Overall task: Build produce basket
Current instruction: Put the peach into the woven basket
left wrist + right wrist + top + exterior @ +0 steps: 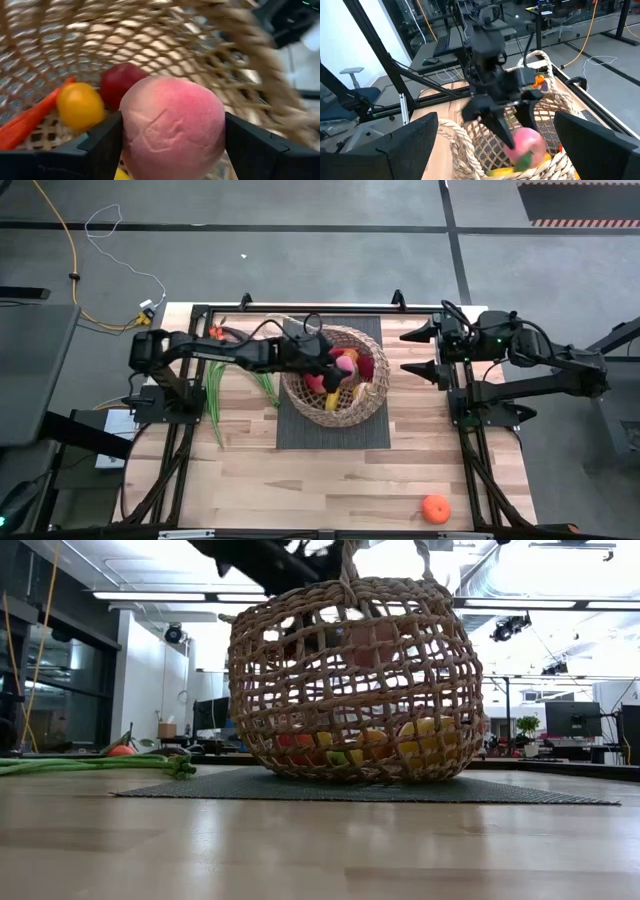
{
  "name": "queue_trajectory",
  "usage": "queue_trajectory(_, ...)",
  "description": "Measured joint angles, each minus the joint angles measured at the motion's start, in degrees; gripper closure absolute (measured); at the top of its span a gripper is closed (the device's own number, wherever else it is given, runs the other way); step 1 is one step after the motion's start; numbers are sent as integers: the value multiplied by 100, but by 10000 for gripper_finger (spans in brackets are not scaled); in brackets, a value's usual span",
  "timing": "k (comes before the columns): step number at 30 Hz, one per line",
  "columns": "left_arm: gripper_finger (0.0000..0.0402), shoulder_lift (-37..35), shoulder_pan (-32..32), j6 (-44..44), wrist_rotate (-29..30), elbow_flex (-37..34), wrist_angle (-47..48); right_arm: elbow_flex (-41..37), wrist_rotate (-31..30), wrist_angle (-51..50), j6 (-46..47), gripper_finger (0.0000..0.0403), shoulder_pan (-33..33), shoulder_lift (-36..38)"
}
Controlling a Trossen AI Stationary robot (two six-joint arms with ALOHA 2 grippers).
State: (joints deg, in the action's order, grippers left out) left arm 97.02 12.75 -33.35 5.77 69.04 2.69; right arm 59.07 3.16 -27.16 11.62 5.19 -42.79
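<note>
The round tan wicker basket [300, 405] stands on a dark mat [330, 435] at the table's middle. In it lie a yellow lemon [80, 105], a red fruit [117, 80] and a carrot [25, 122]. My left gripper [335, 368] reaches into the basket from the table's left, shut on a pink fruit [172, 125]. The right wrist view shows this fruit [525, 145] just inside the rim. My right gripper [425, 350] stands open to the right of the basket, with nothing between its fingers. Green bean stalks [215, 395] lie on the table left of the mat. My left gripper pinches the pink fruit by two opposite sides [131, 135] between its two fingers [100, 145]. The fingers slant downward from the table's left, over the basket's rim. The fruit hangs inside the basket, clear of the produce on its bottom.
An orange [435, 508] lies near the table's front right corner. Another small orange-red piece [218, 333] lies at the far left by the left arm. The basket's loop handle [537, 57] stands up at its far side. Bare wood stretches in front of the mat.
</note>
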Motion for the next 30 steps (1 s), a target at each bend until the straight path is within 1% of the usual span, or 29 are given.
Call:
queue_trajectory(2,117,151,14,-152,100,0,-16,0,-2,-2,8,15,0,-2)
queue_trajectory(6,117,449,14,-634,103,0,-177,0,-4,-4,40,15,0,-2)
queue_trajectory(10,117,731,9,-1120,109,0,-566,0,-2,-2,36,15,0,-42)
queue_trajectory(13,117,963,11,-1302,113,0,-771,2,-47,7,35,15,0,-104)
queue_trajectory(20,117,1443,40,-1284,511,-4,-802,2,-271,3,32,15,2,-352)
queue_trajectory(25,117,1582,42,-783,560,0,-850,2,-273,7,34,15,2,-414)
queue_trajectory(30,117,1588,38,-698,554,0,-1019,2,-273,15,43,15,2,-334)
